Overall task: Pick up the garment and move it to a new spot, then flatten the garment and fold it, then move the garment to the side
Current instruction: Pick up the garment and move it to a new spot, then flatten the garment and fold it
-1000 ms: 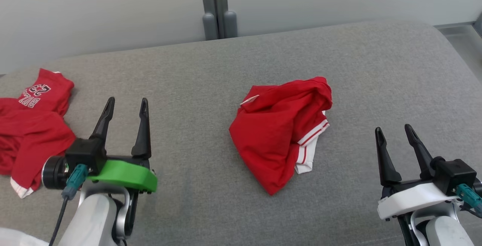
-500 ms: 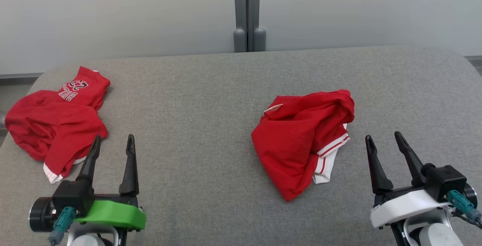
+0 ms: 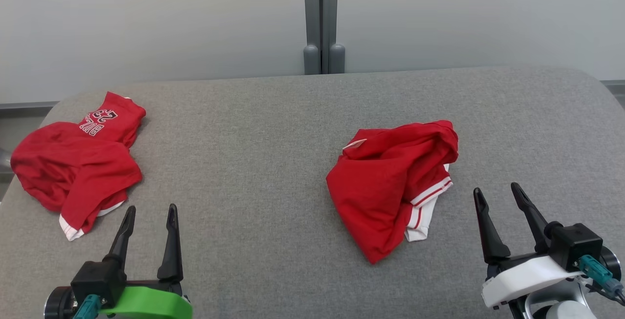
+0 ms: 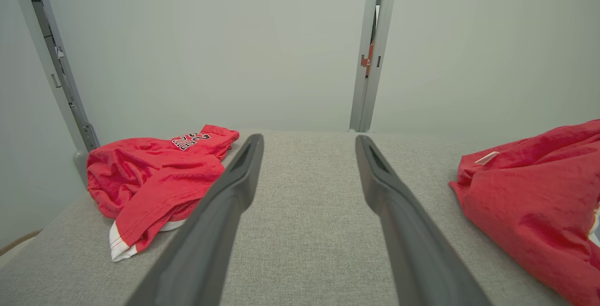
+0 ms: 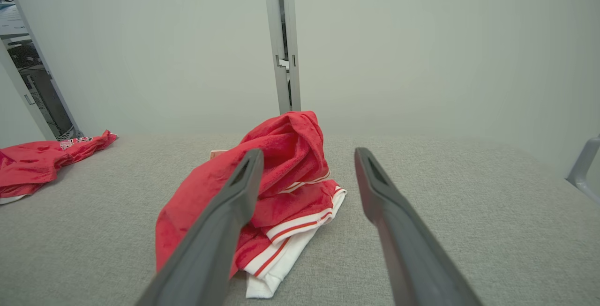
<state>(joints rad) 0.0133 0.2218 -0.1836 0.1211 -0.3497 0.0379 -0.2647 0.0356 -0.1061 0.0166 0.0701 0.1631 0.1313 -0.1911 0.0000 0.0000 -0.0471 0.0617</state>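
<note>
Two red garments: both lie crumpled on the counter (image 3: 254, 162). I judge the middle one to be the task's, though that is not certain.
Middle garment (image 3: 385, 187): centre-right on the counter, bunched into a mound. A white label shows at its far edge and a white cuff with red stripes at its near right.
Step in hand: the pick-up, not yet begun.
Doing it well: pinch a raised fold on top of the mound rather than the flat near corner, and lift it clear before carrying.
Fabric: thin, soft and limp, so it will likely drape and drag.
Right gripper (image 3: 496, 188): released, fingers spread, empty, near the cuff but apart from it.
Left gripper (image 3: 151, 209): released, empty, near the printed jersey (image 3: 73, 162).
Printed jersey: far left, with white lettering.
Counter: grey woven covering, rounded corners.
Backdrop: pale panels (image 3: 146, 16), grey post (image 3: 321, 16).
</note>
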